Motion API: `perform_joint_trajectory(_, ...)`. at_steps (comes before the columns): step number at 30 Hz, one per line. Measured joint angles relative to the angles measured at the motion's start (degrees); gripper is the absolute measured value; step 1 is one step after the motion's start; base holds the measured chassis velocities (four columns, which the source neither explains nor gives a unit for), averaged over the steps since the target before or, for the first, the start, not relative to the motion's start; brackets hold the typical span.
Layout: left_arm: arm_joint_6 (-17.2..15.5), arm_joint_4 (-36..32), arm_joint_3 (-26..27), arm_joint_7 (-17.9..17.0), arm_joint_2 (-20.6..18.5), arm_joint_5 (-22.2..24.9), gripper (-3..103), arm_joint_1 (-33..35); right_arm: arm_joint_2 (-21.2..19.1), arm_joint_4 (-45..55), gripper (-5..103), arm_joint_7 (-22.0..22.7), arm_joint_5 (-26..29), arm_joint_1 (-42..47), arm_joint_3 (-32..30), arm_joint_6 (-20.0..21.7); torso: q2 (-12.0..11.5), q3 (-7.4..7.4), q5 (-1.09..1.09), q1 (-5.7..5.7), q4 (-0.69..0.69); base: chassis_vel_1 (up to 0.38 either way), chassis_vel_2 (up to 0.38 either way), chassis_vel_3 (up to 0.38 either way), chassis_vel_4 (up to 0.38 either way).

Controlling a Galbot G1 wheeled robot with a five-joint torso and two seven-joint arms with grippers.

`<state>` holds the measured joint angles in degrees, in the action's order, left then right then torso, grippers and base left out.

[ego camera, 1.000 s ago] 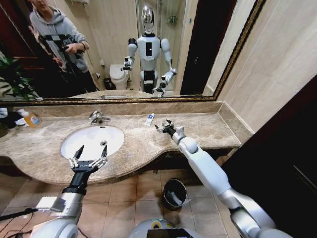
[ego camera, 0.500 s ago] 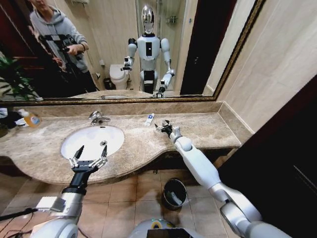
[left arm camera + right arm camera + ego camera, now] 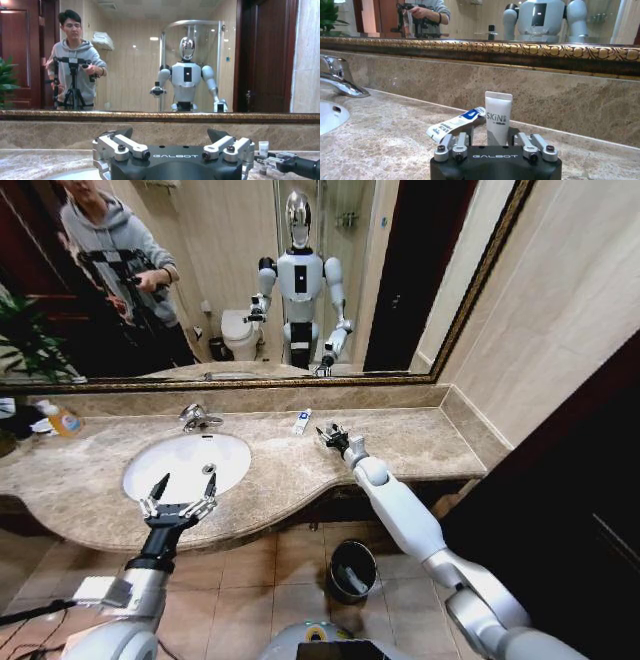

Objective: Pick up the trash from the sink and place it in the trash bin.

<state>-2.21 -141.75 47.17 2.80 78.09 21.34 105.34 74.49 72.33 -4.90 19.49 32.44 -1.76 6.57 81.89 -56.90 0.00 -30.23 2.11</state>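
A white tube [image 3: 498, 118] marked SKIN stands upright on the beige counter by the back wall. A white-blue tube [image 3: 455, 123] lies slanted beside it, and shows in the head view as the white-blue tube [image 3: 301, 421]. My right gripper [image 3: 331, 437] is partly shut and closing around the upright tube; in its own view the right gripper [image 3: 495, 146] has the upright tube between its fingers, not touching. My left gripper [image 3: 178, 498] hangs open over the front rim of the white sink [image 3: 150, 470]. The black trash bin [image 3: 352, 570] stands on the floor below the counter.
The chrome faucet [image 3: 197, 417] stands behind the basin. An orange-liquid bottle [image 3: 62, 419] sits at the counter's far left. A gold-framed mirror runs along the back wall, and a side wall closes the counter on the right. The floor is tiled.
My right arm has drawn its elbow in and the gripper has edged slightly toward the tubes. The left arm has not moved.
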Motion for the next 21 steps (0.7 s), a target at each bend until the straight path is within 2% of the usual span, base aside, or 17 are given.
perform_joint_trajectory(1, 0.0, 0.0, 0.0, 0.0, 0.0, 0.0, 100, 0.0, -0.14, 0.23, 39, -0.11, 0.06, 0.15, 0.02, 0.04, 0.0, 0.0, 0.0, 0.0, 0.0, 0.0, 0.0, 0.0, 0.0)
perform_joint_trajectory(4, 0.0, 0.0, 0.0, 0.0, 0.0, 0.0, 100, 0.0, -0.2, 0.48, 39, -0.14, 0.13, 0.35, 0.02, 0.13, 0.0, 0.0, 0.0, 0.0, 0.0, 0.0, 0.0, 0.0, 0.0)
perform_joint_trajectory(5, 0.0, 0.0, 0.0, 0.0, 0.0, 0.0, 100, 0.0, -0.2, 0.63, 32, -0.13, 0.16, 0.45, 0.02, 0.14, 0.0, 0.0, 0.0, 0.0, 0.0, 0.0, 0.0, 0.0, 0.0)
perform_joint_trajectory(7, 0.0, 0.0, 0.0, 0.0, 0.0, 0.0, 100, 0.0, -0.21, 0.76, 32, -0.1, 0.19, 0.52, 0.02, 0.17, 0.0, 0.0, 0.0, 0.0, 0.0, 0.0, 0.0, 0.0, 0.0)
perform_joint_trajectory(8, 0.0, 0.0, 0.0, 0.0, 0.0, 0.0, 100, 0.0, -0.22, 0.85, 24, -0.09, 0.22, 0.57, 0.02, 0.17, 0.0, 0.0, 0.0, 0.0, 0.0, 0.0, 0.0, 0.0, 0.0)
perform_joint_trajectory(9, 0.0, 0.0, 0.0, 0.0, 0.0, 0.0, 100, 0.0, -0.27, 0.98, 24, -0.1, 0.25, 0.62, 0.01, 0.19, 0.0, 0.0, 0.0, 0.0, 0.0, 0.0, 0.0, 0.0, 0.0)
perform_joint_trajectory(10, 0.0, 0.0, 0.0, 0.0, 0.0, 0.0, 100, 0.0, -0.3, 1.05, 16, -0.1, 0.28, 0.64, 0.01, 0.2, 0.0, 0.0, 0.0, 0.0, 0.0, 0.0, 0.0, 0.0, 0.0)
perform_joint_trajectory(12, 0.0, 0.0, 0.0, 0.0, 0.0, 0.0, 100, 0.0, -0.31, 1.08, 16, -0.1, 0.29, 0.65, 0.0, 0.2, 0.0, 0.0, 0.0, 0.0, 0.0, 0.0, 0.0, 0.0, 0.0)
perform_joint_trajectory(13, 0.0, 0.0, 0.0, 0.0, 0.0, 0.0, 100, 0.0, -0.31, 1.18, 9, -0.1, 0.3, 0.68, -0.02, 0.22, 0.0, 0.0, 0.0, 0.0, 0.0, 0.0, 0.0, 0.0, 0.0)
perform_joint_trajectory(16, 0.0, 0.0, 0.0, 0.0, 0.0, 0.0, 100, 0.0, -0.31, 1.32, 9, -0.1, 0.32, 0.7, -0.03, 0.25, 0.0, 0.0, 0.0, 0.0, 0.0, 0.0, 0.0, 0.0, 0.0)
perform_joint_trajectory(17, 0.0, 0.0, 0.0, 0.0, 0.0, 0.0, 100, 0.0, -0.34, 1.55, 3, -0.06, 0.38, 0.72, -0.03, 0.34, 0.0, 0.0, 0.0, 0.0, 0.0, 0.0, 0.0, 0.0, 0.0)
perform_joint_trajectory(21, 0.0, 0.0, 0.0, 0.0, 0.0, 0.0, 100, 0.0, -0.8, 2.51, 1, 0.03, 0.81, 0.85, -0.05, 0.86, 0.0, 0.0, 0.0, 0.0, 0.0, 0.0, 0.0, 0.0, 0.0)
